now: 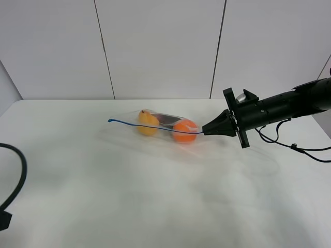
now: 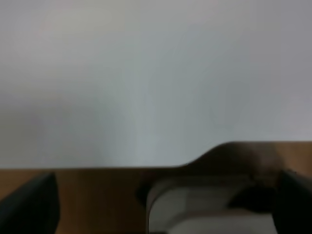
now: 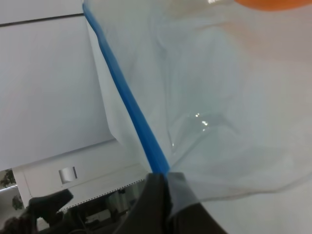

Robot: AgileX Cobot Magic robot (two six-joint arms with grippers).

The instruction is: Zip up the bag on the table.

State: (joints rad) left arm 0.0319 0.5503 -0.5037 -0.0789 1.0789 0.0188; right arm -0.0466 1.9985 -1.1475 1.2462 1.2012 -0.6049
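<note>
The clear bag (image 1: 165, 126) lies on the white table (image 1: 155, 206), with a yellow fruit (image 1: 148, 123) and an orange fruit (image 1: 184, 130) inside. Its thin blue seal strip (image 1: 150, 125) runs along the raised edge. My right gripper (image 1: 208, 130) is shut on the right end of the strip. In the right wrist view the dark fingertips (image 3: 158, 192) pinch the blue strip (image 3: 127, 95), and the orange fruit (image 3: 273, 3) shows at the frame's edge. My left gripper (image 2: 165, 200) is off the exterior view; its dark fingers (image 2: 29, 204) stand wide apart, holding nothing.
A black cable (image 1: 21, 170) loops at the table's left edge. The right arm's cables (image 1: 295, 147) trail on the table at the right. The left wrist view shows the table's edge (image 2: 97, 167) and a blurred white object (image 2: 204, 204) below it.
</note>
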